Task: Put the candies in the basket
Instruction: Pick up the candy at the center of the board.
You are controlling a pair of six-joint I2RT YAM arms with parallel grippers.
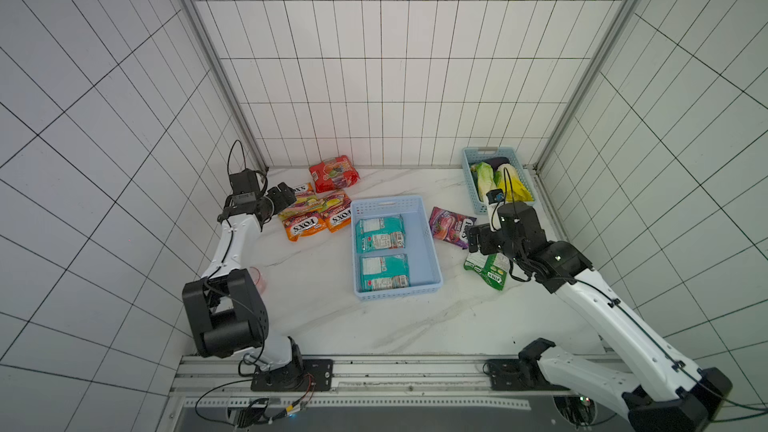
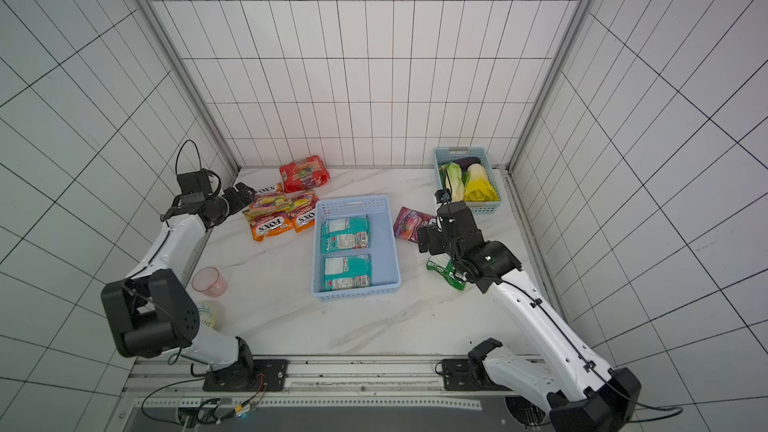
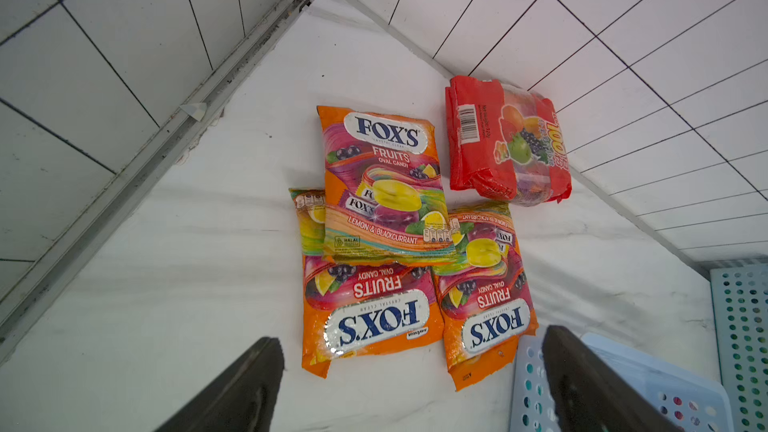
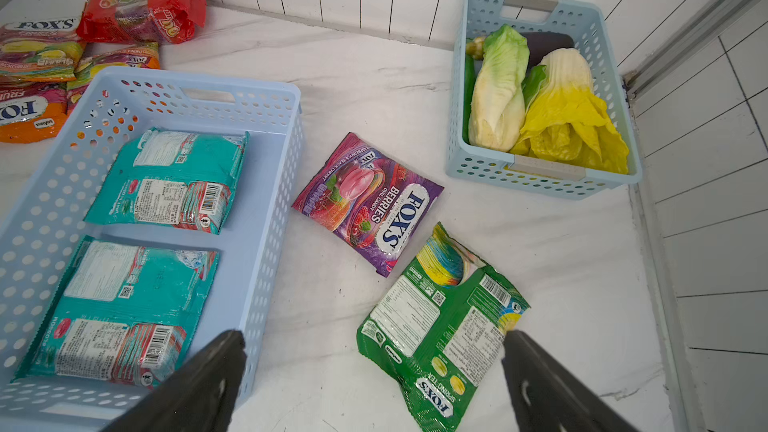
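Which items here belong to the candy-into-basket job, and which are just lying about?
Job: large pale blue basket, two teal bags inside it, purple bag, green bag, three orange bags, red bag.
Lying about: smaller basket, leafy vegetables in it, pink cup.

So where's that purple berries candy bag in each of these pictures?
In a top view: purple FOX'S Berries bag, just beside the pale blue basket.
In a top view: the bag, beside that basket.
Left wrist: not in it.
Right wrist: mid-picture, beside the basket's wall.
Shared landmark: the basket.
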